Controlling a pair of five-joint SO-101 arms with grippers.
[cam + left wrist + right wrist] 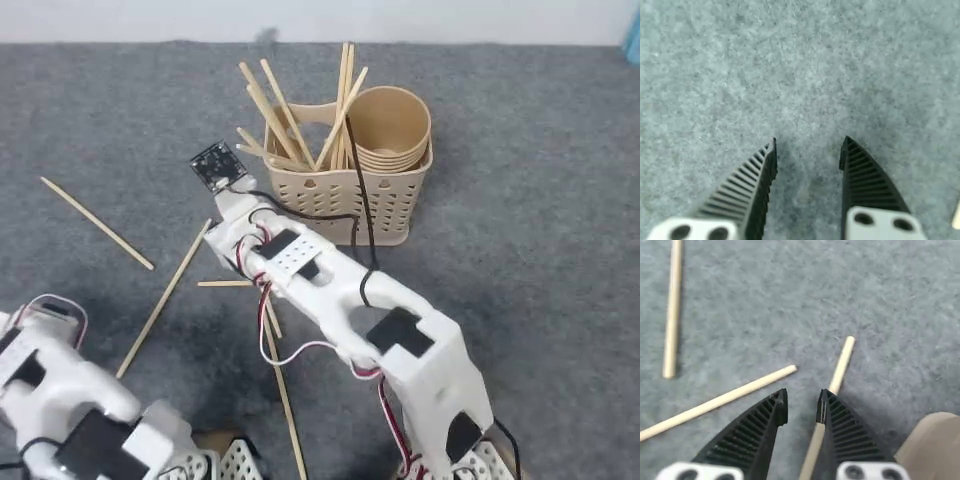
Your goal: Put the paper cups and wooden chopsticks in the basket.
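While the left end effector (810, 141) hangs about half open over the bare grey bench (800, 60), gripping nothing, the right end effector (803, 392) is only narrowly open. One wooden chopstick (842, 362) lies on the bench and runs up between its fingers, close against one of them — contact cannot be confirmed. The basket (330, 200) stands upright, holding the stacked paper cups (395, 125) and a bundle of chopsticks (275, 110). Loose chopsticks (95, 222) lie scattered beside the arms.
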